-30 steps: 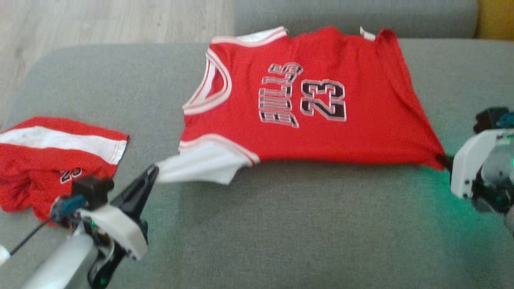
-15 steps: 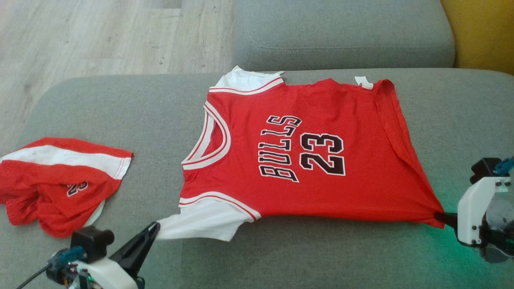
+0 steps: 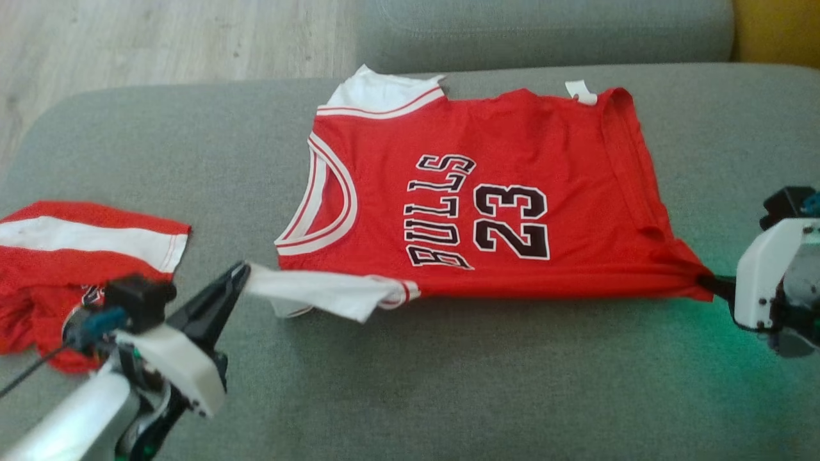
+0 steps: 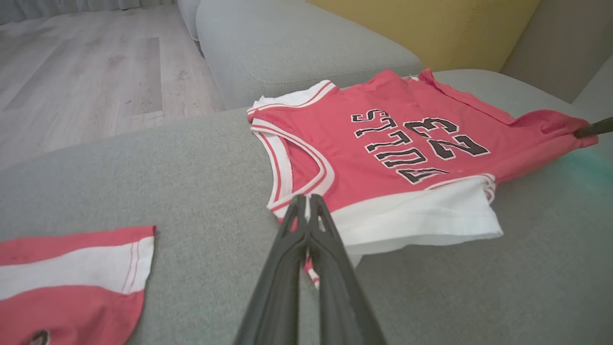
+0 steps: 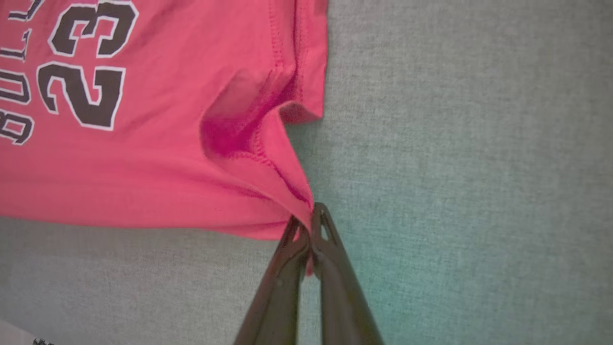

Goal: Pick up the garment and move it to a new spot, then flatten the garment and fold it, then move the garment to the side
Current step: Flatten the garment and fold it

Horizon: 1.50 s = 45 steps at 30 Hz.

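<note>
A pair of red shorts [image 3: 70,272] with a broad white stripe lies crumpled at nine o'clock in the head view, on a wide grey cushion [image 3: 448,384]. A second grey cushion [image 3: 544,29] sits just beyond it at twelve o'clock. Pale wood flooring [image 3: 160,38] shows at eleven o'clock, and a yellow surface [image 3: 775,29] at one o'clock.

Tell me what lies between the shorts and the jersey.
Head view: bare grey cushion between shorts and jersey, plus the left gripper pinching the jersey's sleeve.

Jersey [image 3: 512,192] on sofa [image 3: 448,384] — shorts [image 3: 77,256] left.
</note>
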Tool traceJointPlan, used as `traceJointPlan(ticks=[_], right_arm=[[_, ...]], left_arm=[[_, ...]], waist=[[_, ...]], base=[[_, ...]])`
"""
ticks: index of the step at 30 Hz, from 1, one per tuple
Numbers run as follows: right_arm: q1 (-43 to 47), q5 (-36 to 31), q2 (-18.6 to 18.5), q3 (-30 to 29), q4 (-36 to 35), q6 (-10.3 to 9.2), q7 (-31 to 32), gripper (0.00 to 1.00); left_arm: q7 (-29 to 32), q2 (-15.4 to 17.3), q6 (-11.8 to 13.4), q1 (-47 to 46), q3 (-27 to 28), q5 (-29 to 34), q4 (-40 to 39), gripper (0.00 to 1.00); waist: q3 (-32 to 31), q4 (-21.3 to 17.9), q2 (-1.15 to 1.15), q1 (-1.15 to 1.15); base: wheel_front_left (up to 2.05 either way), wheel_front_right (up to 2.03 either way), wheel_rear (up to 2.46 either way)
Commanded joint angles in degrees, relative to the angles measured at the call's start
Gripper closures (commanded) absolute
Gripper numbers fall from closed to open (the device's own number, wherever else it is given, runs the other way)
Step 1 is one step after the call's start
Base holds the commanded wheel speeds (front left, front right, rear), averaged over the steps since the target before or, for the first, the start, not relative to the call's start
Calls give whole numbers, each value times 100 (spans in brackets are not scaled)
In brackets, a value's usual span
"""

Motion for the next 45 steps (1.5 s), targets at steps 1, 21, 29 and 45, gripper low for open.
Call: traceJointPlan(ticks=[1,21,29,45], right_arm=[[-181,-125,-91,-109,-21,37,75,100],[-1208,-1134,726,-641,363,37,352,100],[-1367,-1282,851,-608,418,37,405,100],[-1889,-1695,956,-836,561,37,-1233,0]], left_arm=[[-8,134,-34,-503,314,74,3,100],[-145,-507,-519,-2602,-476,846,1942,100],[-245,-701,-534,-3148,-950,833,2471,100],[-1355,-1427,-484,-3983,-814,391,3772,0]], waist=[[138,-29,0,-1],[961,-135,0,-1],[1090,-192,0,-1],[1252,-8,0,-1]], base=[[0,0,0],[0,0,0],[0,0,0],[0,0,0]])
